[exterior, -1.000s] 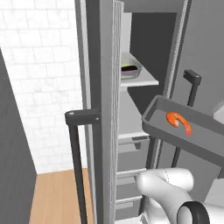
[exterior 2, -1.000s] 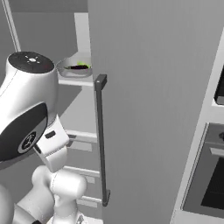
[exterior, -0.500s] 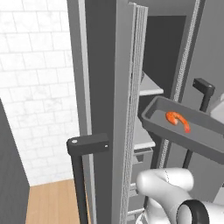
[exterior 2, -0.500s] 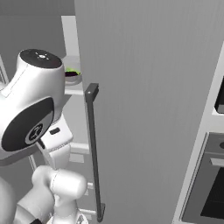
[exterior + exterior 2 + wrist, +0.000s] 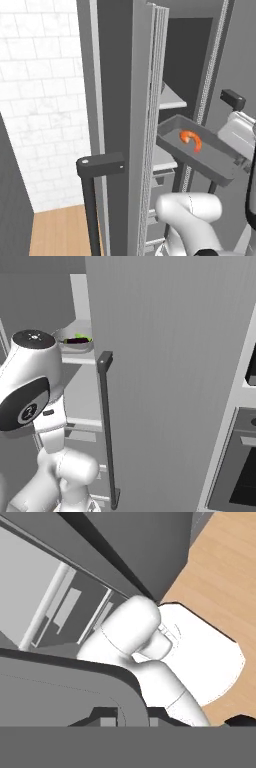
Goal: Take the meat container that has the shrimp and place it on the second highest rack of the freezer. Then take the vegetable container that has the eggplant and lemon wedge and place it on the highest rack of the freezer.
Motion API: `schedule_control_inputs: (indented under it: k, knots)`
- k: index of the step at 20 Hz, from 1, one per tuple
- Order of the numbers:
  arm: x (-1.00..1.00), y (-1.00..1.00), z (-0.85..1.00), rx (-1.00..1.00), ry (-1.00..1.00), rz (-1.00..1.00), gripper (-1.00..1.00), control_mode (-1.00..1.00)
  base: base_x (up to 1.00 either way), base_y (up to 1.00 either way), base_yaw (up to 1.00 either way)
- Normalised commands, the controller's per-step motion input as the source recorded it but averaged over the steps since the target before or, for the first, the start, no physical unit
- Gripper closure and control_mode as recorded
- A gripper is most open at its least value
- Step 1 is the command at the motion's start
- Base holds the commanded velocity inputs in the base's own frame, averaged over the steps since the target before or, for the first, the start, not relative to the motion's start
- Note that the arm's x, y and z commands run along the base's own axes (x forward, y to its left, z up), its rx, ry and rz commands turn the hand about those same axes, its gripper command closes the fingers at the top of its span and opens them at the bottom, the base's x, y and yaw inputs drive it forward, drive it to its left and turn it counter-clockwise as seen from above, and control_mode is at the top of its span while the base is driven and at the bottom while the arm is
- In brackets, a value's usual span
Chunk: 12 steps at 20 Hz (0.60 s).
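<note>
The whole picture has slid in both base views over the last second, so the base has driven; set against the freezer [image 5: 125, 100], the tray [image 5: 200, 150] now hangs lower and closer in to the open compartment than it did, no longer out to the right at the frame edge.

In the left base view the tray is held up in the air, tilted, its left end just beside the white shelves inside the freezer and its right end toward the arm. The shrimp [image 5: 191, 140] lies in the middle of it. The pincer itself is hidden past the tray's right end; in the hand view [image 5: 130, 719] the dark rim of the tray [image 5: 75, 677] runs right across its tips, so it appears to be clamped on the rim, though the fingers are mostly covered.

The freezer door edge stands in the near left and cuts off much of the inside. Its dark bar handle [image 5: 97, 170] runs out of the bottom of the frame.

In the right base view the door [image 5: 170, 381] hides only the right part of the interior. To its left, the bowl [image 5: 75, 343] sits on the top shelf [image 5: 80, 358], with the eggplant [image 5: 76, 341] and a bit of the lemon wedge [image 5: 82, 336] showing over the rim; the arm covers the bowl's left part. At the far right an oven [image 5: 240, 476] is cut off by the edge.

No writing can be read anywhere.
</note>
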Motion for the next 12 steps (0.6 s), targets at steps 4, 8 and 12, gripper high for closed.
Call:
schedule_control_inputs:
  k: [4, 8, 12]
  knots:
    - [0.49, 0.42, -0.07, -0.05, 0.14, -0.24, 1.00, -1.00, 0.00, 0.00, 0.00]
    - [0.41, 0.32, -0.25, -0.05, 0.10, -0.11, 1.00, -1.00, 0.00, 0.00, 0.00]
    - [0.65, 0.29, -0.25, -0.02, 0.02, -0.08, 1.00, -1.00, 0.00, 0.00, 0.00]
